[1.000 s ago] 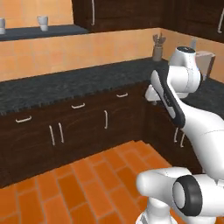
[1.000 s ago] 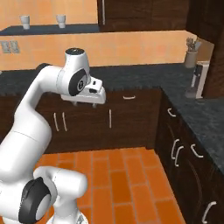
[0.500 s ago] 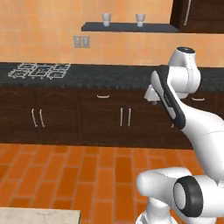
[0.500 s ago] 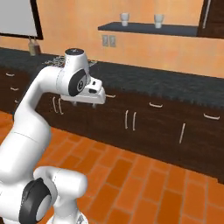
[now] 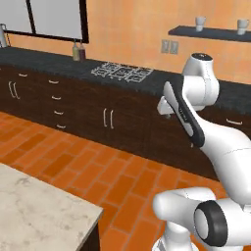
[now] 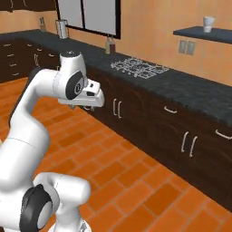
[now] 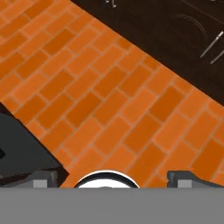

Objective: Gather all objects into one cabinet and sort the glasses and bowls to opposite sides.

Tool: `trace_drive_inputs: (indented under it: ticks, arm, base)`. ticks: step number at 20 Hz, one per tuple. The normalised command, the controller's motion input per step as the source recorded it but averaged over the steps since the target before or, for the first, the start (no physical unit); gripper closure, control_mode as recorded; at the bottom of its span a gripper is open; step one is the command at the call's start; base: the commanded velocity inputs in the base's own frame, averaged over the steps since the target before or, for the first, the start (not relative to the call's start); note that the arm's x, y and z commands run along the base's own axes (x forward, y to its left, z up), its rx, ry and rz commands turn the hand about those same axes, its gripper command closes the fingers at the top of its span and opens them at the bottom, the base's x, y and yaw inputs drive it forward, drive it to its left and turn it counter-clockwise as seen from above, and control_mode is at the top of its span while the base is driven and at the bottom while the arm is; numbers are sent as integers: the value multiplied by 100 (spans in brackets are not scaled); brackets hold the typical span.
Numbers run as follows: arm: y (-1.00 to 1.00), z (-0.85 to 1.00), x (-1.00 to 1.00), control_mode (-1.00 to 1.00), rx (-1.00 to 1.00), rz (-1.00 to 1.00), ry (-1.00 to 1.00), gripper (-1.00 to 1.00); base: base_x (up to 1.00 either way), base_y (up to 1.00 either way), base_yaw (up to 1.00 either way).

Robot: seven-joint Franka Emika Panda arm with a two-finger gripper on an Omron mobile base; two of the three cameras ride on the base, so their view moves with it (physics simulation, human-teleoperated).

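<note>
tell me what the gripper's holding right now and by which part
Nothing. In the hand view the gripper looks down at bare brick floor, and the gap between its two fingers has no object in it.

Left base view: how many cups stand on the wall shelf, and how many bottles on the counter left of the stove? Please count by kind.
Cups on the shelf: 2, left cup and right cup
Bottles on the counter: 2, pale bottle and dark bottle
Total: 4
</note>
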Motion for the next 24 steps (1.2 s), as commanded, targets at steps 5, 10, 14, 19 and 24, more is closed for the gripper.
trace_drive_inputs:
  ticks: [5, 10, 14, 19, 24]
  arm:
    - [0, 0, 0, 100, 0, 0, 0, -100]
    - [0, 0, 0, 100, 0, 0, 0, -100]
    - [0, 0, 0, 100, 0, 0, 0, -100]
    - [0, 0, 0, 100, 0, 0, 0, -100]
    - [0, 0, 0, 100, 0, 0, 0, -100]
  base:
    - [85, -25, 50]
    - [100, 0, 43]
    - [100, 1, 47]
    - [100, -3, 52]
    - [89, -9, 63]
